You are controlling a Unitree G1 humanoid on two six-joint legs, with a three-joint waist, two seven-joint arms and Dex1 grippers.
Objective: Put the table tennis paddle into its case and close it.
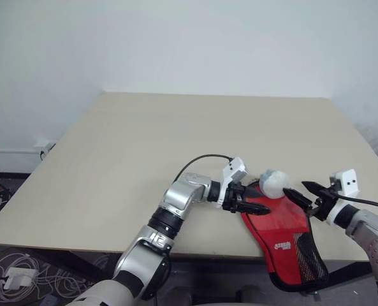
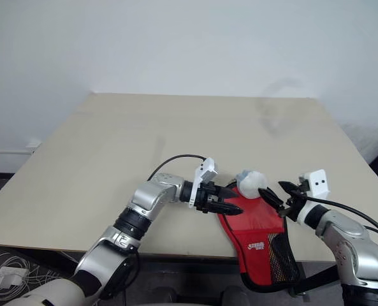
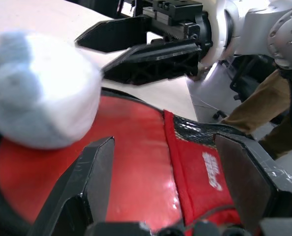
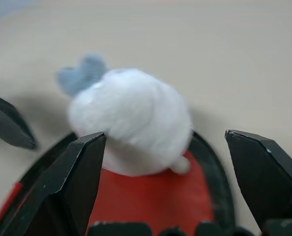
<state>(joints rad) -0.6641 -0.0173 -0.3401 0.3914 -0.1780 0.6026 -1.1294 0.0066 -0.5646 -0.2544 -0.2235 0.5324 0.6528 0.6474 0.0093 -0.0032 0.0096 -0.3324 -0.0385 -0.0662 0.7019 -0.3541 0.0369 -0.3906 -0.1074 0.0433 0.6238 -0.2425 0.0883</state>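
So both my claws are spread wide and hold nothing. My left claw (image 1: 251, 205) sits at the case's upper left edge, my right claw (image 1: 305, 192) just off its upper right edge, both pointing in toward the case (image 1: 284, 239). It lies at the near right edge of the surface (image 1: 176, 146), round end on the surface, narrow end with the black mesh pocket (image 1: 308, 255) hanging past the edge. A grey-white fluffy ball (image 1: 273, 183) rests on the round end, touching it, between my two claws.

In the left wrist view I see glossy red rubber (image 3: 131, 167) beside the red fabric flap (image 3: 200, 167), so I judge the table tennis paddle is already inside with the flap partly open; handle hidden, can't confirm how deep it sits.

Step in hand, my guess: insertion done, closing not yet. Next move calls for pinning the case with one claw and finding the zip pull with the other; can't see the pull. The ball is in the way and could roll or get trapped under the flap.

Writing: white label (image 1: 283, 245) on the fabric, small lettering, not readable
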